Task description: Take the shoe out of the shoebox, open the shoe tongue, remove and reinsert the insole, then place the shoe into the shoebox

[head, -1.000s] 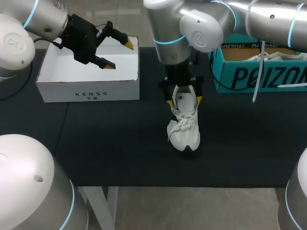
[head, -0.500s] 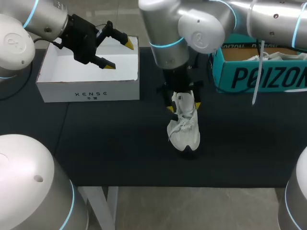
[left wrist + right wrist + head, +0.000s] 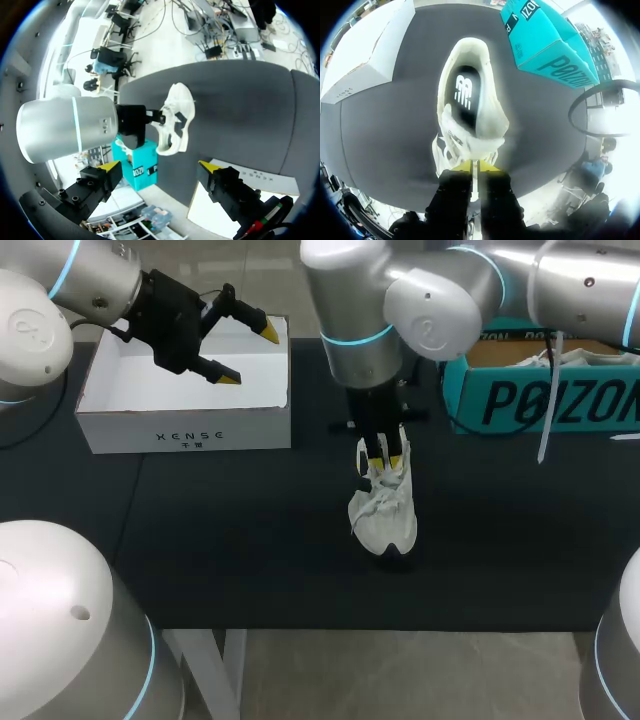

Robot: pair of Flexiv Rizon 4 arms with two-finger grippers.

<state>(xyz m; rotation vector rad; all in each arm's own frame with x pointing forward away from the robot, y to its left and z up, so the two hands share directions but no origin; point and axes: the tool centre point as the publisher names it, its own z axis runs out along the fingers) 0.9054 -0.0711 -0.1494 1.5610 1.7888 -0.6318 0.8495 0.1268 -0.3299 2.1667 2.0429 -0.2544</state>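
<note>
The shoe (image 3: 383,515) is already out of its box. It stands on the dark table (image 3: 250,540) near the middle, toe toward 6 o'clock and opening toward 12. The teal shoebox (image 3: 540,400) sits at about 2 o'clock and a white box (image 3: 185,430) at about 10.

The right gripper (image 3: 385,455) comes straight down onto the 12 o'clock half of the shoe. Its yellow tips are pressed nearly together on the tongue (image 3: 479,147), with only a sliver of white material between them. The step in hand looks like opening the tongue: the pinch is made, but the dark insole (image 3: 465,97) lies flat inside, so removal has not begun.

The left gripper (image 3: 248,354) hangs over the white box with its jaws wide apart and nothing between them.

The next move probably calls for drawing the tongue toward 6 o'clock to widen the opening. The shoe is light and held by nothing else, so it may tip or lift with the pull (the idle left arm could usefully steady the heel). After that, one finger needs room to reach the insole's edge.
</note>
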